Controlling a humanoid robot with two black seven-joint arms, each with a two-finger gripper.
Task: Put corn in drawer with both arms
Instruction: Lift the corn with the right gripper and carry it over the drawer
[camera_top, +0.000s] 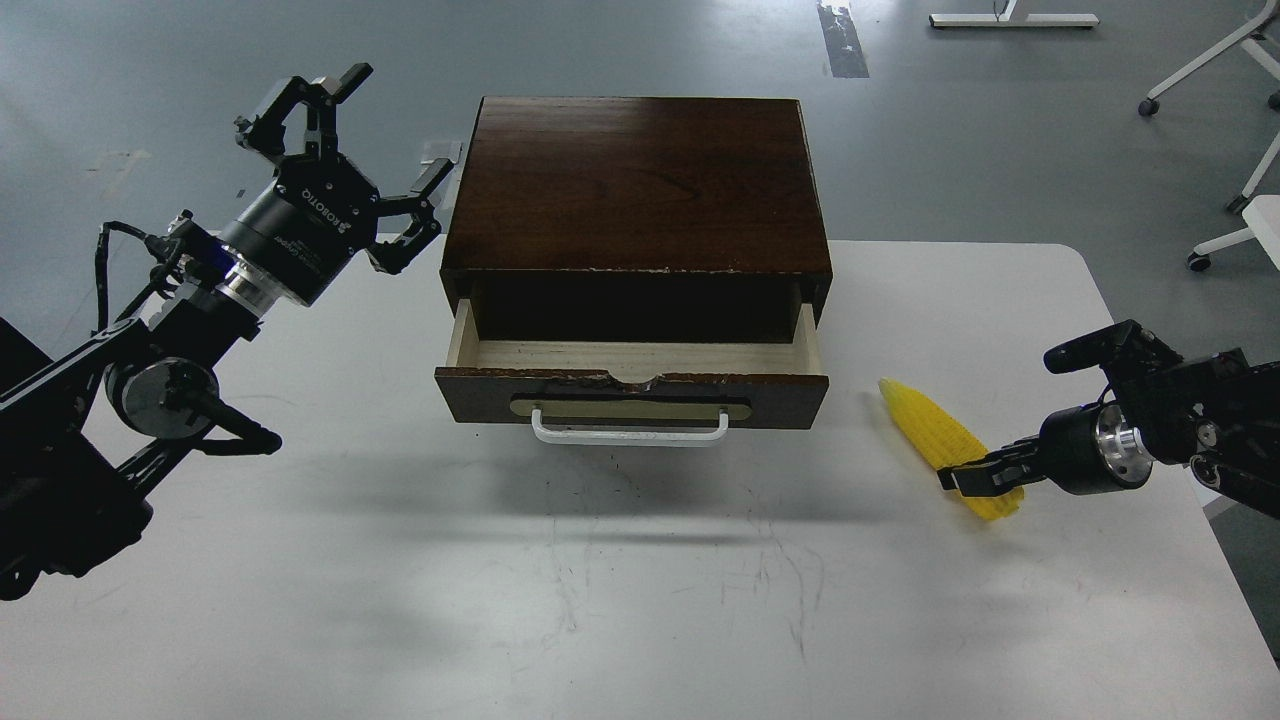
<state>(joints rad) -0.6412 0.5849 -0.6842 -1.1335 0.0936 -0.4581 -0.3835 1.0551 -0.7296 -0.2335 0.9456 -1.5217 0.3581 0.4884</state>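
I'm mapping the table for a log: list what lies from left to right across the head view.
Left black two-finger gripper, spread open → dark brown wooden drawer with white bar handle, pulled open → bright yellow plastic corn cob on the white table → right black gripper, at the cob's near end.

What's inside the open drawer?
The drawer shows only its bare pale wood floor; nothing lies there. Its back part is hidden in shadow under the cabinet. The corn is outside, on the table.
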